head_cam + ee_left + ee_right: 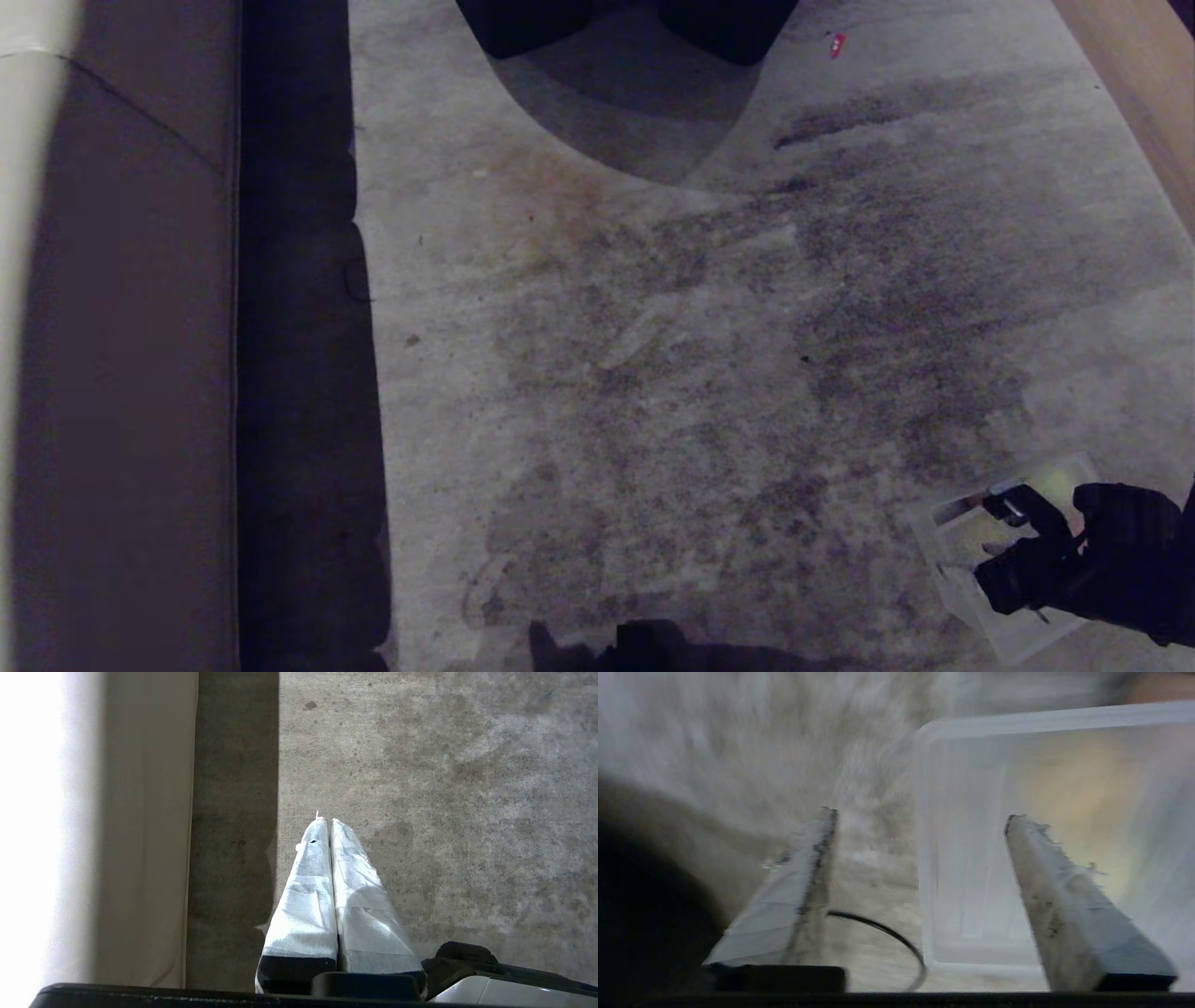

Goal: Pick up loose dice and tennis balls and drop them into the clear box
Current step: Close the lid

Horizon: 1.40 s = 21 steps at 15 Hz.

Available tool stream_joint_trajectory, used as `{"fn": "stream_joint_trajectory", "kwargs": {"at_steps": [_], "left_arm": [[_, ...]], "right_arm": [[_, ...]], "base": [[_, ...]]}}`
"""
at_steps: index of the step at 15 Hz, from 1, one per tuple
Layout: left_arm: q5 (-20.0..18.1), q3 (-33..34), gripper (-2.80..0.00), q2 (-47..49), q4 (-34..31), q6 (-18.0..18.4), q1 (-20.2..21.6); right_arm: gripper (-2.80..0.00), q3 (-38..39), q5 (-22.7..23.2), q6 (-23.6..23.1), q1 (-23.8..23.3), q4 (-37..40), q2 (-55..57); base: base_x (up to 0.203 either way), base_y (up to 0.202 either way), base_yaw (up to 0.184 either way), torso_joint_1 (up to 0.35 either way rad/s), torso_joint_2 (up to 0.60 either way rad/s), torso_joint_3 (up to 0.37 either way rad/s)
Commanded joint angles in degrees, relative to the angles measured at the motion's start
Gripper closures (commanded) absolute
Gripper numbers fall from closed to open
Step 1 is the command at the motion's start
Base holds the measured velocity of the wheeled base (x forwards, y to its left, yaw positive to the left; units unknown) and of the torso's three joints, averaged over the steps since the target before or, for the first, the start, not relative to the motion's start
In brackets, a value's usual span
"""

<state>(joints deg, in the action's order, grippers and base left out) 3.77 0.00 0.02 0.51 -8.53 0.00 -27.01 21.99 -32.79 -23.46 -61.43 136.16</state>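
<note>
The clear box (1019,633) lies on the floor at the lower right of the head view. My right gripper (1004,527) hangs over it. In the right wrist view this gripper (920,815) is open with nothing between its fingers: one finger is over the box (1017,716), the other over the floor beside it. A blurred yellow-green patch (1060,485) shows inside the box (1078,784); it looks like a tennis ball, but its outline is unclear. No dice are in view. My left gripper (327,820) is parked and shut above bare floor.
A long brown piece of furniture (140,373) and its dark shadow run along the left. Dark shapes (635,28) stand at the far end, with a small red item (836,44) nearby. A wooden board (1148,93) crosses the far right. A black cable (887,938) curves beside the box.
</note>
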Motion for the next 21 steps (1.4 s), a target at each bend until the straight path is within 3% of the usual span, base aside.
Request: {"fn": "stream_joint_trajectory", "kwargs": {"at_steps": [1, 2, 3, 8, 14, 17, 21], "left_arm": [[0.1, 0.0, 0.00, 0.0, 0.0, -0.1, 0.0], [0.1, 0.0, 0.00, 0.0, 0.0, -0.1, 0.0], [0.1, 0.0, 0.00, 0.0, 0.0, -0.1, 0.0], [0.1, 0.0, 0.00, 0.0, 0.0, -0.1, 0.0], [0.0, 0.0, 0.00, 0.0, 0.0, -0.1, 0.0], [0.1, 0.0, 0.00, 0.1, 0.0, -0.1, 0.0], [0.1, 0.0, 0.00, 0.0, 0.0, -0.1, 0.0]], "right_arm": [[-2.80, 0.3, 0.0, 5.9, -1.1, -0.4, -3.7], [-2.80, 0.5, -0.2, 10.3, -2.1, -0.4, -4.5], [0.00, 1.6, -0.6, 12.1, -3.1, -0.4, -4.9], [0.00, 3.6, -8.3, 11.6, -8.4, -0.1, -3.3], [0.00, 3.6, -11.9, 7.7, -15.3, -0.2, 2.8], [0.00, 4.2, -12.0, 3.8, -18.7, -0.1, 4.9], [0.00, 4.1, -9.8, 4.5, -18.8, 0.3, 4.4]], "base": [[0.000, 0.000, 0.000, 0.000, 0.00, 0.000], [0.000, 0.000, 0.000, 0.000, 0.00, 0.000], [0.000, 0.000, 0.000, 0.000, 0.00, 0.000], [0.000, 0.000, 0.000, 0.000, 0.00, 0.000], [0.000, 0.000, 0.000, 0.000, 0.00, 0.000], [0.000, 0.000, 0.000, 0.000, 0.00, 0.000], [0.000, 0.000, 0.000, 0.000, 0.00, 0.000]]}}
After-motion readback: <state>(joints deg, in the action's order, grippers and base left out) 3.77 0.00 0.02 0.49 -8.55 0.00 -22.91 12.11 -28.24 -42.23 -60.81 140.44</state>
